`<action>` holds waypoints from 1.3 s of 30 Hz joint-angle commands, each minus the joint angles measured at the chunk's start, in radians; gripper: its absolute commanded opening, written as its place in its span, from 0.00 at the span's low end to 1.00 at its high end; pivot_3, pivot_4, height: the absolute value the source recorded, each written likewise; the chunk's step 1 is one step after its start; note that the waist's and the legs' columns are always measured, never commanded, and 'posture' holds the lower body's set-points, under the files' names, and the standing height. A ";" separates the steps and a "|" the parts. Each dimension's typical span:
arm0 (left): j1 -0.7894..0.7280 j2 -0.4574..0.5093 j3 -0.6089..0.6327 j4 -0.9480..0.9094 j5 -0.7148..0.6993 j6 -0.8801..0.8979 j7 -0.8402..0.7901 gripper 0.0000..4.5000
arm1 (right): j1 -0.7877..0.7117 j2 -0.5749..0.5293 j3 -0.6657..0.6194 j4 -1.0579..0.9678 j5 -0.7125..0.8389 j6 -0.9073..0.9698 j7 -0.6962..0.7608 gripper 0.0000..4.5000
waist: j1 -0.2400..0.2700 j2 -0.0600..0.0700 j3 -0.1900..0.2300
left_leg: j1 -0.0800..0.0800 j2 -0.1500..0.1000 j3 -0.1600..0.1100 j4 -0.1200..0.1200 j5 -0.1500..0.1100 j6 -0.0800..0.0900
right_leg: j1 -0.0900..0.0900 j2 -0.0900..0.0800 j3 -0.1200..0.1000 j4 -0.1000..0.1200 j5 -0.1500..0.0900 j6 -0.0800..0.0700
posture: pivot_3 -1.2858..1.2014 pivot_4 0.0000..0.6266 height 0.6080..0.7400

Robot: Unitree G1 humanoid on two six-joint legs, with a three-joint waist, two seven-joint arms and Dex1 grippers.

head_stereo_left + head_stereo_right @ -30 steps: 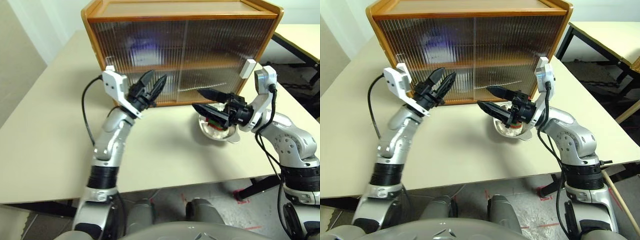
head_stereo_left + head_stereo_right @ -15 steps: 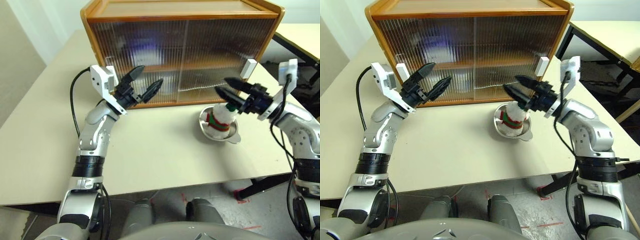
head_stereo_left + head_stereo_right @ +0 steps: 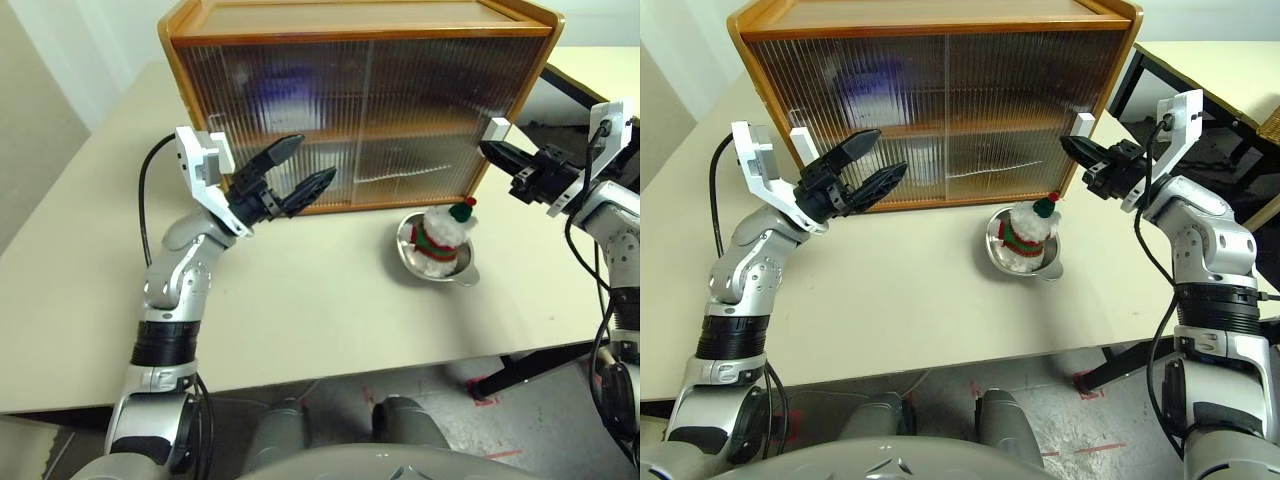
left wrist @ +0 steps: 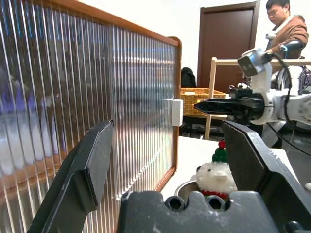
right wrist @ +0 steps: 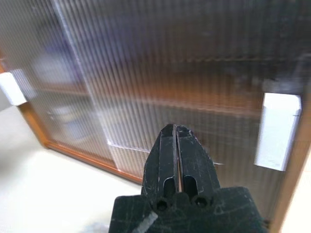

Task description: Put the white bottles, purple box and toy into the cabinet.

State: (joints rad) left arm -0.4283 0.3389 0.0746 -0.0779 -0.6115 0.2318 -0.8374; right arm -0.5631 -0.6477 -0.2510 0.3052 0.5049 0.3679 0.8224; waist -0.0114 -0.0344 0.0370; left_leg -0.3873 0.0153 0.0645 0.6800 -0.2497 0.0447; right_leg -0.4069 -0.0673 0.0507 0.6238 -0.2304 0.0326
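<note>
The cabinet [image 3: 360, 60] stands at the back of the table with both ribbed sliding doors closed. A lilac blur [image 3: 285, 85] shows behind the left door on the upper shelf, and I cannot make out the white bottles through the doors. The toy [image 3: 440, 232] stands upright in a steel bowl in front of the cabinet's right half, and it shows again in the left wrist view [image 4: 216, 175]. My left gripper [image 3: 313, 160] is open and empty before the lower left door. My right gripper [image 3: 487, 149] is shut on nothing, its tip close beside the white right handle [image 3: 495, 136].
The steel bowl [image 3: 455, 268] sits near the cabinet's right front corner. A white handle [image 3: 217, 127] is at the left door's edge. Another table [image 3: 600, 65] stands to the right. A person [image 4: 286, 24] stands in the background beyond a wooden frame.
My right gripper pulled away from the toy in the bowl, swung right and up to the right handle, and shut empty. The toy stays in the bowl. My left gripper opened wider.
</note>
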 commanded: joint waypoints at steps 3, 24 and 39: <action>0.016 0.031 0.009 -0.032 -0.007 0.019 -0.020 1.00 | -0.066 -0.041 0.001 0.139 -0.082 -0.069 -0.014 0.01 | -0.001 0.000 0.000 | 0.000 0.000 0.000 0.000 0.000 0.000 | 0.000 0.000 0.000 0.000 0.000 0.000 | 0.54 0.00 1.00; 0.041 0.058 -0.003 -0.053 0.037 0.004 -0.027 1.00 | -0.239 0.017 0.031 0.467 -0.269 -0.223 -0.144 0.01 | -0.001 0.000 0.000 | 0.001 0.001 0.001 0.000 0.000 0.000 | 0.000 0.000 0.002 0.000 0.001 -0.001 | 0.54 0.00 1.00; 0.045 0.056 -0.005 -0.055 0.033 0.006 -0.012 1.00 | -0.223 0.121 0.073 0.337 -0.260 -0.147 -0.148 0.01 | -0.002 0.001 0.000 | 0.001 0.001 0.002 0.000 0.000 0.000 | -0.001 0.000 0.003 0.001 0.002 -0.001 | 0.54 0.00 1.00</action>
State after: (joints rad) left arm -0.3871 0.3960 0.0772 -0.1202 -0.5865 0.2341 -0.8509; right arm -0.7927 -0.5394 -0.2000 0.6770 0.2419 0.1985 0.6751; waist -0.0129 -0.0338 0.0372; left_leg -0.3865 0.0165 0.0661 0.6798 -0.2495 0.0450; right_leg -0.4076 -0.0671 0.0537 0.6248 -0.2288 0.0314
